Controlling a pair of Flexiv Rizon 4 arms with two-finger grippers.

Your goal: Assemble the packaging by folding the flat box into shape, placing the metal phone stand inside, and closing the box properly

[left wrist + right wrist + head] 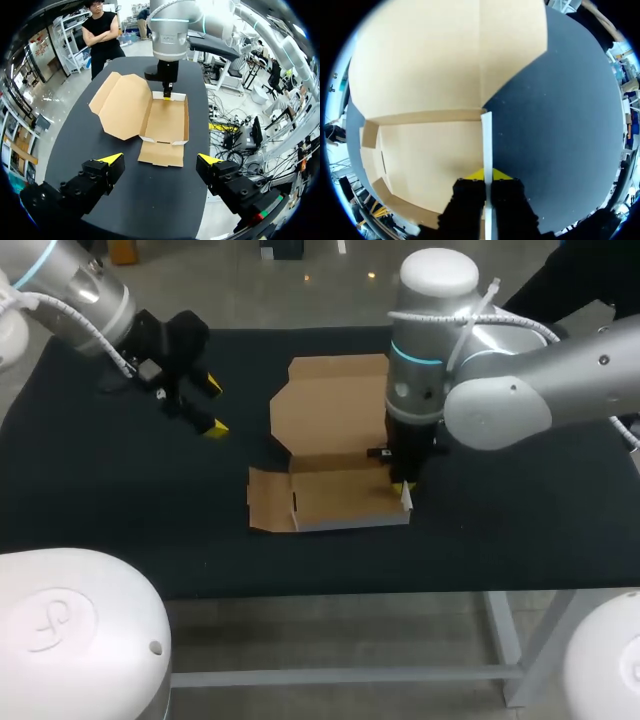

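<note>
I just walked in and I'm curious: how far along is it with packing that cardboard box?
Early on. Done: the box has a tray shape, with some walls standing. In hand: the right gripper pinches one side wall upright; the left gripper hangs open, apart from the box. Left: one flap and the lid lie flat, no phone stand shows in any view, and the box is not closed.
</note>
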